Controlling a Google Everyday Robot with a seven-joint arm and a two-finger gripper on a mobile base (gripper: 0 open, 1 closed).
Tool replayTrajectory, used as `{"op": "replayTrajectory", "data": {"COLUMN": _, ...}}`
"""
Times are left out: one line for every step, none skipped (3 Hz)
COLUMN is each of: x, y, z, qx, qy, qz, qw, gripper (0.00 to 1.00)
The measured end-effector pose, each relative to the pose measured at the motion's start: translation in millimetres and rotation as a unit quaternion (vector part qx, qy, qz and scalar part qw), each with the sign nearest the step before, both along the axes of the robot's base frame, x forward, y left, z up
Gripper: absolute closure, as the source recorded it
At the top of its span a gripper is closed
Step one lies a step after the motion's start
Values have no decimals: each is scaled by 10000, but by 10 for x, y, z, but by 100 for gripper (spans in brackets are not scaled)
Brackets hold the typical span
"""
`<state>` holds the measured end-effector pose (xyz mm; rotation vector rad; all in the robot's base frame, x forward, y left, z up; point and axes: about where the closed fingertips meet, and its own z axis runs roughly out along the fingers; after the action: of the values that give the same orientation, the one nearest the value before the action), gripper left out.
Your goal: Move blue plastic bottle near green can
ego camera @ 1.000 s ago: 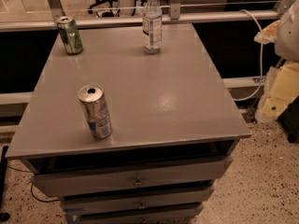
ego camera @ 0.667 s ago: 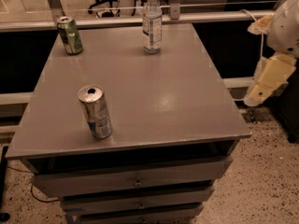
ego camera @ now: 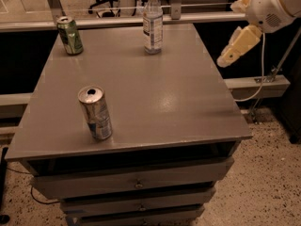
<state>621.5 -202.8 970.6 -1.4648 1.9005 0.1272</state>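
Evidently nothing is held: the gripper hangs in the air off the side edge of the table, a pale wedge angled down and inward. Seen almost edge-on, it is nonetheless wide open. That tilt probably suits a sideways reach rather than one from above, which makes sense for a tall, narrow target.

Nearest to it, inward across the tabletop and toward the far edge, the blue plastic bottle stands upright with its cap on, well apart from the gripper. Farther along the same far edge, at the corner most distant from the gripper, stands the green can, also upright and well apart from the bottle. Because both share the back row, the carry should be a short straight run along that edge.

Farthest out, near the front, a silver can stands clear of that line. The task looks unstarted.
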Motion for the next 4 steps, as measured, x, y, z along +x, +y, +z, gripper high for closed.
{"op": "replayTrajectory", "data": {"x": 243, "y": 236, "z": -21, "qx": 883, "qy": 37, "qz": 137, "qw": 9960, "gripper": 0}}
{"op": "replayTrajectory", "data": {"x": 242, "y": 234, "z": -23, "qx": 869, "qy": 37, "qz": 136, "qw": 9961, "gripper": 0}}
{"op": "replayTrajectory", "data": {"x": 246, "y": 284, "z": -33, "qx": 1170, "qy": 22, "qz": 66, "qw": 9931, "gripper": 0}}
{"op": "replayTrajectory", "data": {"x": 284, "y": 519, "z": -198, "qx": 1912, "qy": 100, "qz": -100, "qw": 9815, "gripper": 0}}
